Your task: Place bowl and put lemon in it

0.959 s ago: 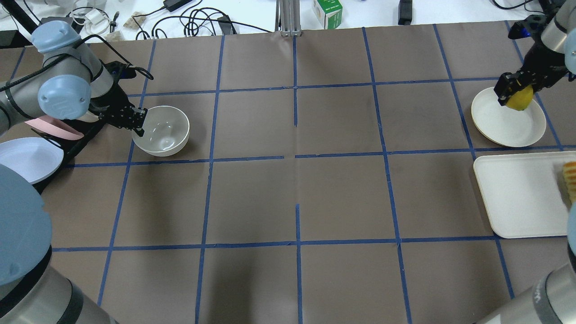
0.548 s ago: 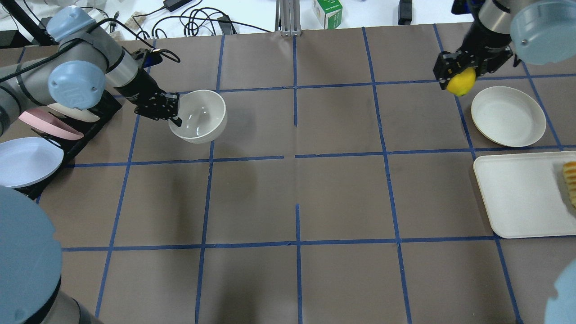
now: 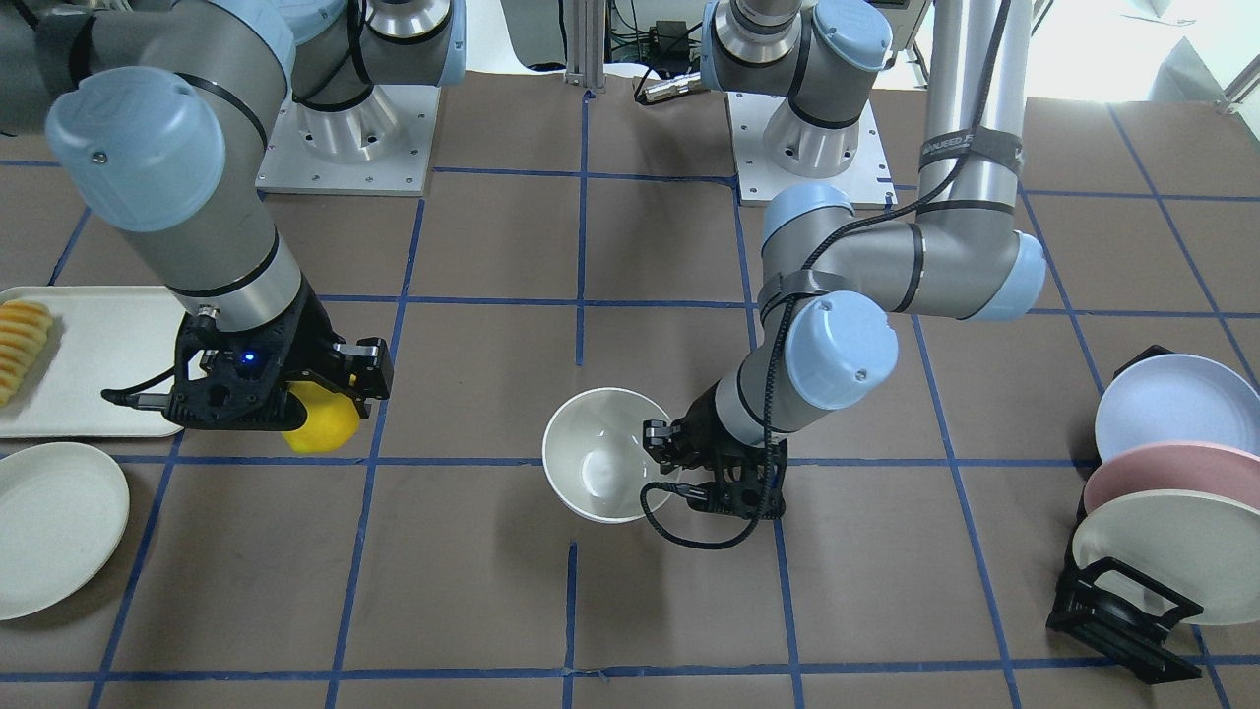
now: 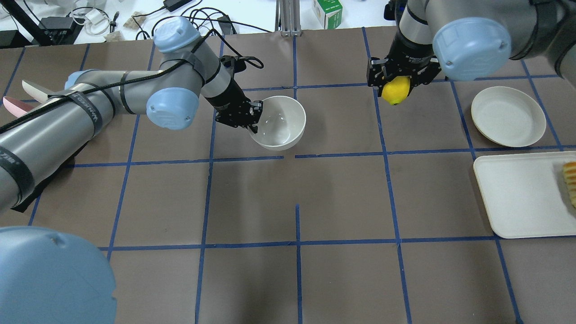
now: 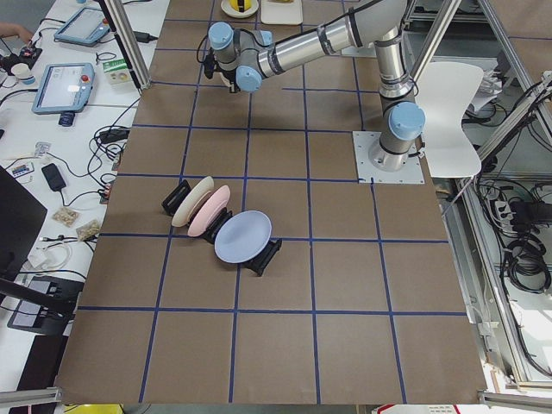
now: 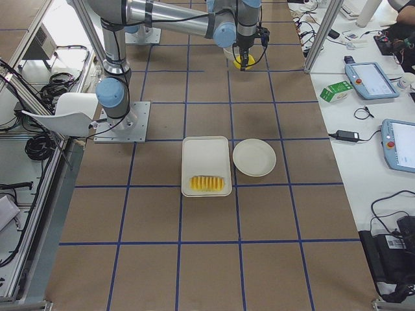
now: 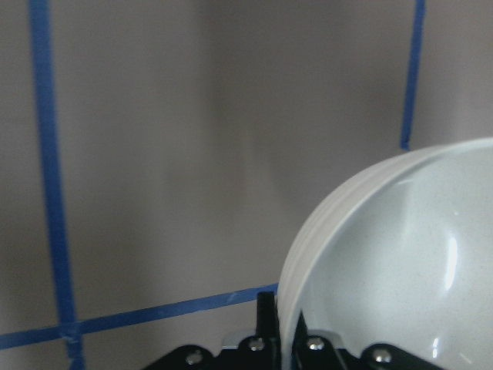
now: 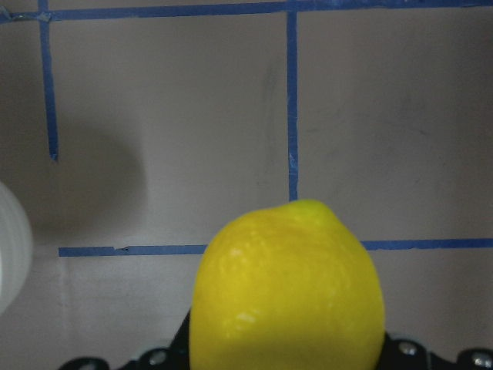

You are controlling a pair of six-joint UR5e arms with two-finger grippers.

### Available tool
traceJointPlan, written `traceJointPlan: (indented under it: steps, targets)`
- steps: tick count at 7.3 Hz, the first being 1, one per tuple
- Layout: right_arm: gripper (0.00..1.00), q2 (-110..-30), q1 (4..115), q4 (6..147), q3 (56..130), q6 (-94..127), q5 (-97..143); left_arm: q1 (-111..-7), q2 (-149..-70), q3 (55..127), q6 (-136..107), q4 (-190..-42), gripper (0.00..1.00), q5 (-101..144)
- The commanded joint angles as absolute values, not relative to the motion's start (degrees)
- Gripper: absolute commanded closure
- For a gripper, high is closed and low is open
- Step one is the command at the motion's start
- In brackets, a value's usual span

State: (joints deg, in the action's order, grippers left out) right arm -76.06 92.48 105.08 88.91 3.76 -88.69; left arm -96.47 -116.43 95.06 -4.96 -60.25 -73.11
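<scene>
Bowl (image 4: 282,123) was held tilted over table (image 4: 342,193) mid-area, rim pinched by left hand (image 4: 253,126), arm stretched fwd. Lemon (image 4: 395,90) sat clamped in right hand (image 4: 396,80), wrist pointing down, well apart from bowl.

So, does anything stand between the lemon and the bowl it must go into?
Nothing visible does. Only table surface lies between the lemon, held in the right pincer, and the bowl, gripped at its rim by the left pincer.
</scene>
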Motion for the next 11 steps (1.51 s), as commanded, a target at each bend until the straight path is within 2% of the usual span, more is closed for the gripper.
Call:
traceJointPlan:
  steps: [1, 2, 3, 4, 5, 6, 8, 9, 11]
  targets:
    - [1.0, -74.72, 95.88, 107.3, 88.77, 6.77, -88.59, -99.66, -117.07, 98.16, -8.61, -55.29, 1.0, -75.85]
    - [1.0, -74.53, 95.89, 107.4, 88.51, 6.68, -88.68, -99.84, -117.77, 98.26, -8.87, -54.24, 1.0, -75.76]
    - [1.0, -74.79, 96.15, 107.4, 88.59, 7.11, -88.16, -99.84, -118.38, 97.83, -8.88, -52.92, 0.6, -75.85]
    - [1.0, -74.62, 96.24, 107.58, 88.51, 8.77, -86.5, -99.76, -118.3, 97.65, -8.09, -51.26, 0.16, -75.94]
    - [1.0, -74.18, 96.24, 107.58, 88.59, 8.96, -86.14, -98.71, -116.39, 97.04, -7.65, -51.94, 0.03, -77.94]
    - [1.0, -73.66, 97.11, 107.75, 88.59, 9.4, -86.13, -96.35, -113.93, 94.51, -6.69, -56.29, 0.0, -80.4]
    - [1.0, -68.94, 102.36, 114.38, 88.42, 15.6, -86.13, -92.48, -107.44, 87.56, 6.96, -78.04, 0.0, -82.69]
    - [1.0, -64.73, 105.96, 118.09, 88.42, 16.78, -87.35, -91.5, -103.05, 88.58, 12.16, -85.09, 0.0, -91.15]
    - [1.0, -61.19, 110.47, 119.0, 88.42, 17.66, -87.45, -87.82, -96.01, 88.94, 14.15, -86.22, 0.0, -90.02]
